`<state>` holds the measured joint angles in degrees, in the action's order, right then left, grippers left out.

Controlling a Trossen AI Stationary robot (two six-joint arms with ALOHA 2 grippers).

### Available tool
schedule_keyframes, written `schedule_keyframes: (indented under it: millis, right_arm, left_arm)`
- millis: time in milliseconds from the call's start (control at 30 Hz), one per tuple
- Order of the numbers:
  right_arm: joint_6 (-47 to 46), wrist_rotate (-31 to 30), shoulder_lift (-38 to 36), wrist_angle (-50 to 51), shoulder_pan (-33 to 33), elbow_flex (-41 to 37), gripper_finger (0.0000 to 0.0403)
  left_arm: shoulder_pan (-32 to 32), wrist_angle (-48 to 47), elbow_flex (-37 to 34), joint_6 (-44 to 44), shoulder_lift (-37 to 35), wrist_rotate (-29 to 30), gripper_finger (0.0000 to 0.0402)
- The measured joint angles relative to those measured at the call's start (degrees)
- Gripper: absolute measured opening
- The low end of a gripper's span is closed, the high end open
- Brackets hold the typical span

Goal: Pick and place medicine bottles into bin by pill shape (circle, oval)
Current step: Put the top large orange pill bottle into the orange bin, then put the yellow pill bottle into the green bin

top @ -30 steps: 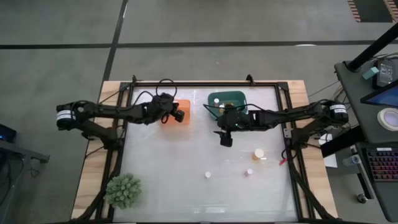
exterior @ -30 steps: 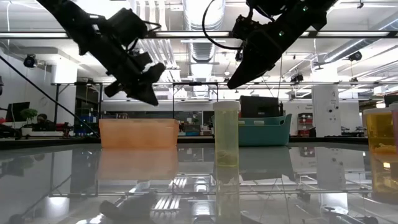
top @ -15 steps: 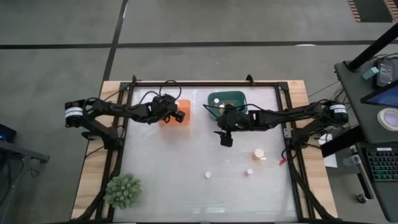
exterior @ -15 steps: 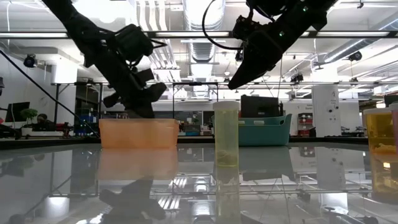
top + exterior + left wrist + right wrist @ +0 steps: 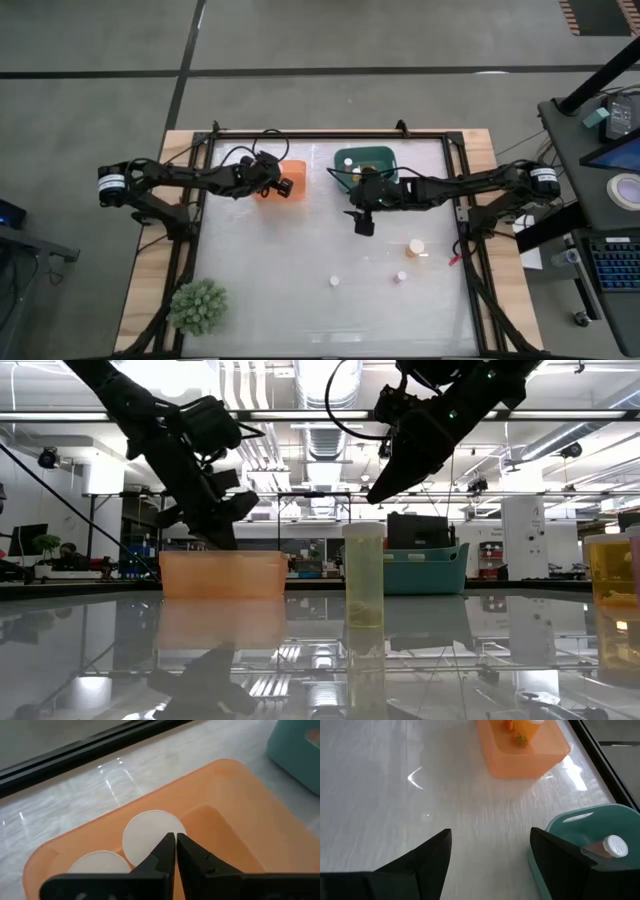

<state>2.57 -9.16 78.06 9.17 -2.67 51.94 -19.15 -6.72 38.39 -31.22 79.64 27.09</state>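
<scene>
Left gripper [image 5: 175, 851] hangs over orange bin [image 5: 288, 180], fingers together, empty. Right gripper [image 5: 362, 224] spread wide beside teal bin [image 5: 364, 160], mid-table. Three bottles [image 5: 415, 247] near table's front-right. Likely light, rigid, slick plastic; grab mid-body below cap.

Both arms are dark, slender and jointed, each with a white band near its base and loose black cables looping along the links, ending in a black end effector: the left end effector [image 5: 284, 186] and the right end effector [image 5: 363, 225] have flat tapering fingers.
</scene>
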Motion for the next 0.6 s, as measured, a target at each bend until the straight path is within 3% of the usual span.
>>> schedule_keyframes:
  millis: [333, 600]
  right_arm:
    - [-0.15, 0.01, 0.0, 0.09, 0.01, 0.0, 0.026]
    - [-1.79, 1.2, 0.0, 0.07, 2.58, 0.0, 0.026]
  left_arm:
    - [0.71, -0.37, 0.31, 2.06, -4.44, -0.31, 0.0]
    - [5.73, 1.28, 0.29, 8.22, -12.65, -0.03, 0.0]
